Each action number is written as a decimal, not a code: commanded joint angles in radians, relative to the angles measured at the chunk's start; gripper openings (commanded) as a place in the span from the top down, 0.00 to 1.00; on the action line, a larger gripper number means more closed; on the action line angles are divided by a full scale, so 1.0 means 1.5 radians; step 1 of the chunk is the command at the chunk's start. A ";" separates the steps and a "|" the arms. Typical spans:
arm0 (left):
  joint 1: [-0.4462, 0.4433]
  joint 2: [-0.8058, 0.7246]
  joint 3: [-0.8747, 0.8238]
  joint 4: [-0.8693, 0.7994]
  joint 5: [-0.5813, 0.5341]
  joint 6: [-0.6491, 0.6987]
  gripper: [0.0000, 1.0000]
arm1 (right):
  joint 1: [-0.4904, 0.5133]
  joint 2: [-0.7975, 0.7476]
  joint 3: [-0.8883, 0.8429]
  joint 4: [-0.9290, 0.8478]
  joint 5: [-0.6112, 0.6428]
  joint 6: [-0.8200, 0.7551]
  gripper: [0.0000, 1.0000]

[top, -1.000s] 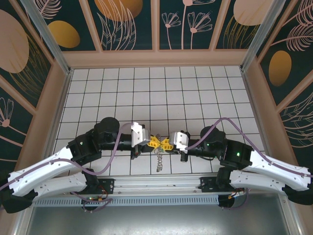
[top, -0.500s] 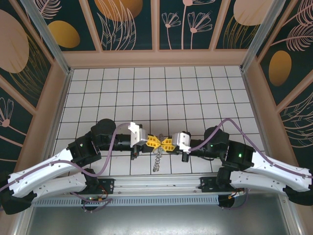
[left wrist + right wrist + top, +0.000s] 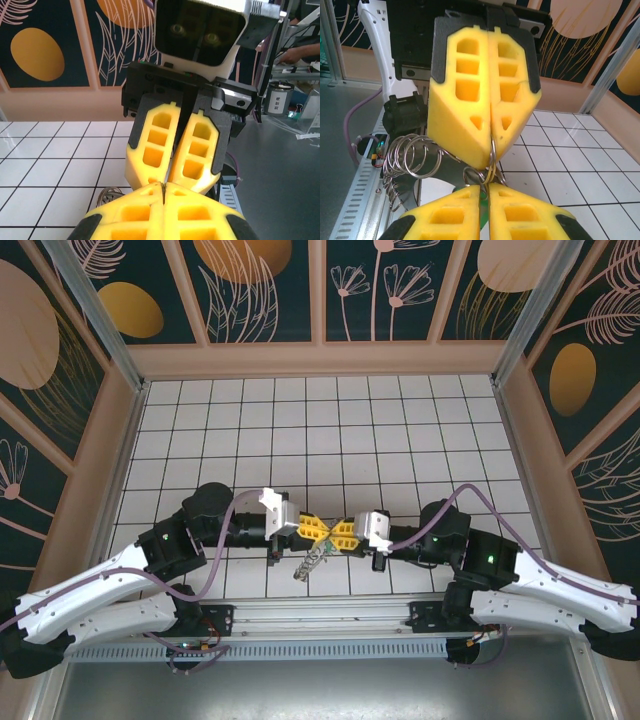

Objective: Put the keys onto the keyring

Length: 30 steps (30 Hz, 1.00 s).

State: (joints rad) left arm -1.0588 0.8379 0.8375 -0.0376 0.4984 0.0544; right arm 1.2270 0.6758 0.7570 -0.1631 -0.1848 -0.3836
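A white tiled floor [image 3: 330, 430] is being enclosed by dark floral wall panels [image 3: 400, 300] edged in pale wood, and its near edge is being bordered by a perforated metal rail [image 3: 320, 650].

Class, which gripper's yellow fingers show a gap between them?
The right gripper: a dark slit parts its fingers, while the left gripper pinches the keyring tight.

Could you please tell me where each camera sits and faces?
Top external: above, behind the robot, looking down at the table; left arm and right arm show.
Left wrist: on left arm, facing right; own jaws low, right jaws opposite.
Right wrist: facing left; own jaws low, left jaws pinching the keyring.
Shared: both wrist views show both jaws meeting.
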 commanded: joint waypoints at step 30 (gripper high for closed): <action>0.001 -0.014 -0.019 0.094 0.030 -0.016 1.00 | 0.008 -0.085 -0.035 0.050 0.001 0.024 0.70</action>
State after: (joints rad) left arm -1.0588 0.8219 0.8131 0.0345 0.5171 0.0437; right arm 1.2324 0.5270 0.7109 -0.1368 -0.1413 -0.3569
